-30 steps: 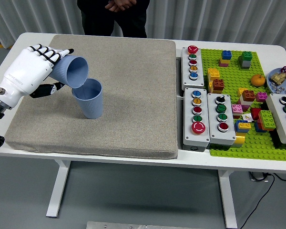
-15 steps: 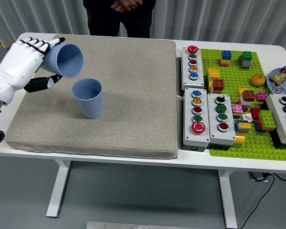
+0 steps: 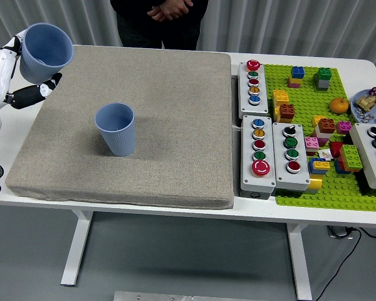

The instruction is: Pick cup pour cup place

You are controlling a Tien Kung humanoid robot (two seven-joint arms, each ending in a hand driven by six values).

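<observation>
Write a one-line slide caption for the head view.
Left hand holds a blue cup raised at the mat's far-left corner, a second blue cup standing upright on the mat.

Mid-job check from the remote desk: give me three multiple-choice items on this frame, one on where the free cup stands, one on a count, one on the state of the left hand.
1. Where does the free-standing blue plastic cup stand?
A. On the grey fabric mat
B. On the green building-block baseplate
C. On a grey push-button box

2. How many blue cups are in view?
A. One
B. Two
C. Three

3. What is the state of the robot's white left hand?
A. Open and flat on the table
B. Curled and holding nothing
C. Closed on a cup raised off the mat

Answers: 1 A, the cup stands upright on the left half of the grey fabric mat. 2 B, one stands on the mat and a second blue cup is at the upper left. 3 C, the left hand grips that second cup, mouth up, above the mat's far left corner.
</observation>
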